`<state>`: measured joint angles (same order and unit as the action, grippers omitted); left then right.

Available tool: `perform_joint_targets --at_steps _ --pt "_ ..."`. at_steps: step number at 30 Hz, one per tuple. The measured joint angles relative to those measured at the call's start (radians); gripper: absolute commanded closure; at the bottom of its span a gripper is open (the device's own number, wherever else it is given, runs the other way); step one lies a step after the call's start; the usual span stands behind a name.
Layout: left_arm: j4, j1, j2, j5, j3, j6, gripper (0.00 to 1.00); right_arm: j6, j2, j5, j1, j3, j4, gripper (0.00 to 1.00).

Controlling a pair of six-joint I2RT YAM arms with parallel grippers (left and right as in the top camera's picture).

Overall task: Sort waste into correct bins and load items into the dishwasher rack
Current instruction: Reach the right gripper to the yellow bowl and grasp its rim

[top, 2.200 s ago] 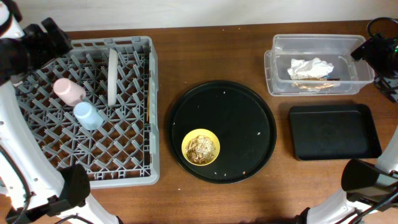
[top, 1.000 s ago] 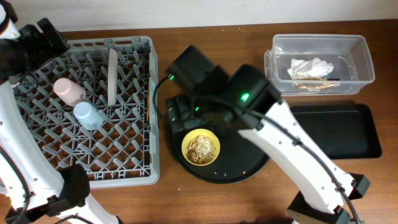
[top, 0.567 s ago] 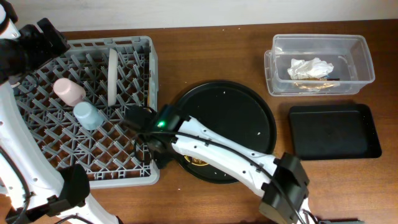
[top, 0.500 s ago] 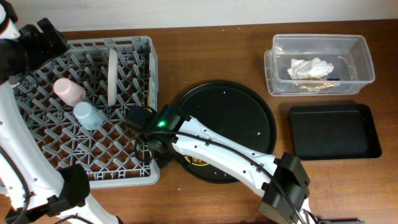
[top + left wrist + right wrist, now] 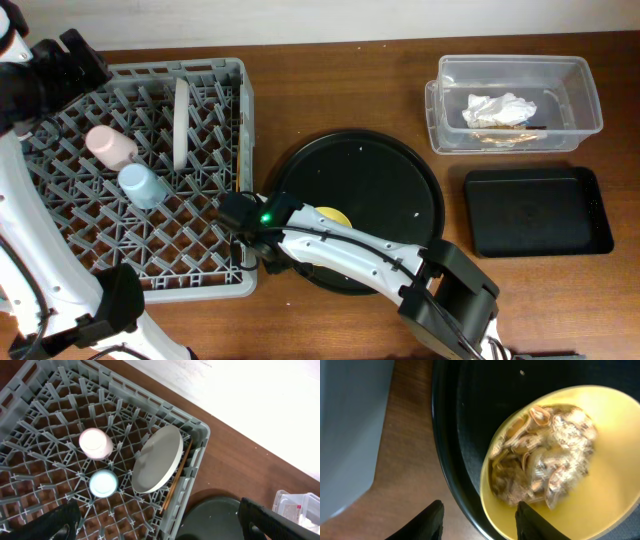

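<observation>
Right gripper [image 5: 480, 522]: jaws partly apart, low over the near rim of the yellow bowl [image 5: 600, 485], one finger [image 5: 427, 520] outside over the edge of the round black tray [image 5: 380, 170], the other inside the bowl. Gap showing between the outer finger and the rim, so not clamped; nothing lifted. Bowl on the left front part of that tray, upright, holding beige-brown food scraps [image 5: 540, 455].

Left gripper [image 5: 160, 525]: spread wide, empty, hanging high above the grey rack [image 5: 150, 260] and touching nothing.

Brown wooden table [image 5: 330, 90], with a pale wall [image 5: 300, 20] along its far edge. Rack at the left of the table, just beside the round tray. Inside the rack: pink cup [image 5: 110, 146] and blue cup [image 5: 141, 185] side by side, mouths down; off-white plate [image 5: 181, 122] on edge between pegs; thin wooden chopsticks [image 5: 176, 477] leaning along the rack's right wall, next to the plate.

Clear tub [image 5: 450, 125] at the far right, with a crumpled white napkin [image 5: 498, 108] inside. Black rectangular tray [image 5: 538, 212] just in front of the tub, near the round tray but apart from it.
</observation>
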<state>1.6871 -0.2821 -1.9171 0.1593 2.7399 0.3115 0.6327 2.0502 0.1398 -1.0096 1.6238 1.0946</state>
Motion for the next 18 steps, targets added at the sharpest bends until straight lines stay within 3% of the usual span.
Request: perform_joint_targets --at_steps 9,14,18 --pt "0.0 0.0 0.0 0.0 0.0 0.0 0.01 0.003 0.0 0.001 0.006 -0.07 -0.083 0.78" --pt "0.0 0.0 0.0 0.0 0.0 0.0 0.01 0.004 0.0 0.002 0.024 -0.07 -0.082 0.85" --pt "0.0 0.0 0.0 0.0 0.0 0.0 0.01 0.003 0.0 0.002 0.026 -0.07 -0.083 0.85"
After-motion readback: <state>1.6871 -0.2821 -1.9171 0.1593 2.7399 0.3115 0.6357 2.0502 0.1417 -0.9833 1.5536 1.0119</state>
